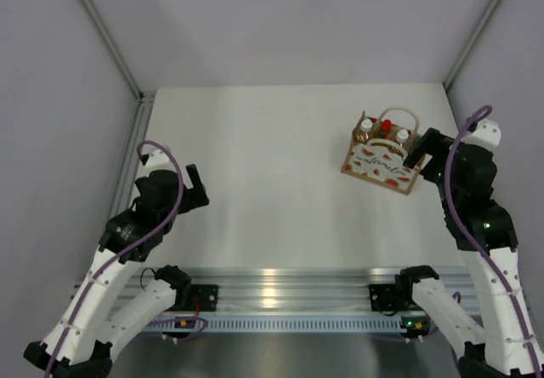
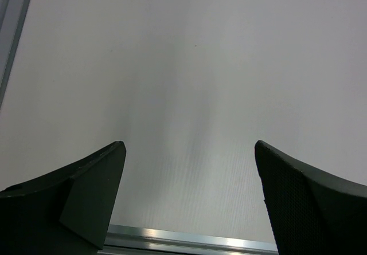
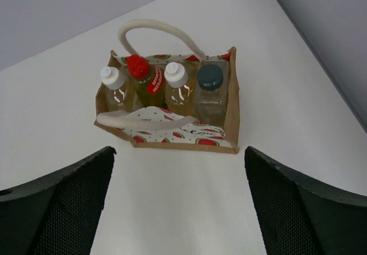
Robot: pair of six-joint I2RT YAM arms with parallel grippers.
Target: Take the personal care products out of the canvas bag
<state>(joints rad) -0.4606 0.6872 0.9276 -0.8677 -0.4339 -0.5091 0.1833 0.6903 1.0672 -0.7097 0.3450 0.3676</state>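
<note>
Right jaws stand spread wide and hold nothing, hovering just short of the canvas bag, which sits at the far right of the surface. Left jaws, equally spread and bare, hang over the near left, well apart from it.

Four bottles stand upright in a tight row inside the bag: a white-capped bottle, a red-capped bottle, a second white-capped bottle and a grey-capped bottle. They look small, light and smooth-sided, so likely slippery. Their caps and shoulders rise clear of the rim, which makes these the sensible places to pinch.

The bottles seem to touch one another, so an end one probably gives the fingers most room. The bag looks soft and light and may lift or drag along with a bottle. Its front handle has flopped across the opening and could snag, while the back handle arches upright.

The surface is white, matt and flat. Plain grey walls close in on three sides, with a metal rail at the near edge.
</note>
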